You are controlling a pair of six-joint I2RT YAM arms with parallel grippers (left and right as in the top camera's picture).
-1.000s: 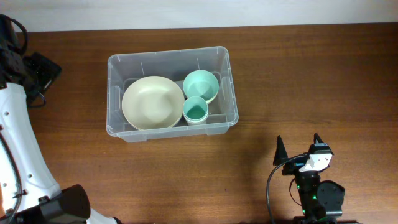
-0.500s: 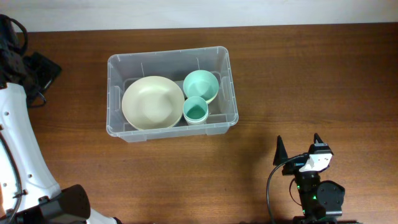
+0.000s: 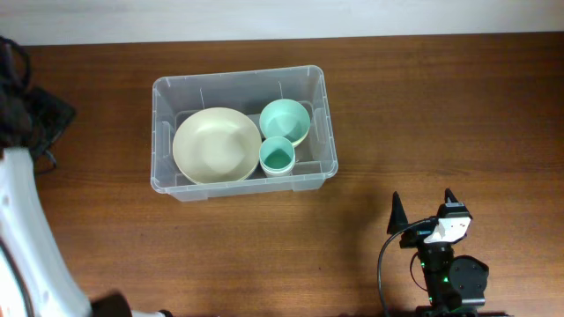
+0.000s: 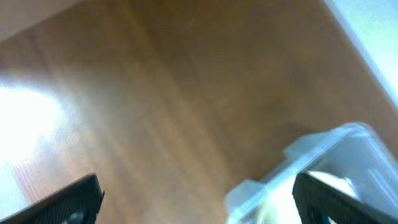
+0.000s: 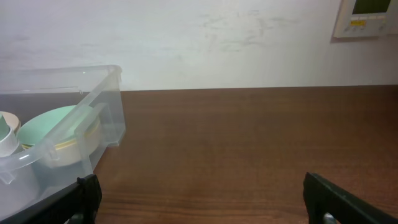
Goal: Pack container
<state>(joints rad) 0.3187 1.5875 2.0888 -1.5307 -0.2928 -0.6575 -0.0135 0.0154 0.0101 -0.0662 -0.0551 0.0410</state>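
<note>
The clear plastic container (image 3: pixel 238 79) stands at the back middle of the table. Inside are a large cream bowl (image 3: pixel 214 145), a teal bowl (image 3: pixel 285 121) and a teal cup (image 3: pixel 278 157). My right gripper (image 3: pixel 423 210) is open and empty near the front right, well clear of the container. The right wrist view (image 5: pixel 205 199) shows the container (image 5: pixel 99 93) and the teal bowl (image 5: pixel 56 124) to its left. My left gripper (image 4: pixel 199 202) is open and empty above bare wood, with a container corner (image 4: pixel 323 149) at lower right. The view is blurred.
The white left arm (image 3: pixel 22 220) and its dark wrist (image 3: pixel 35 114) run along the table's left edge. A pale wall with a small white panel (image 5: pixel 372 15) stands behind the table. Brown wood (image 3: pixel 441 106) lies to the right of the container.
The left arm's dark wrist has shifted slightly left and is now blurred with motion. The right arm and the container's contents have not moved.
</note>
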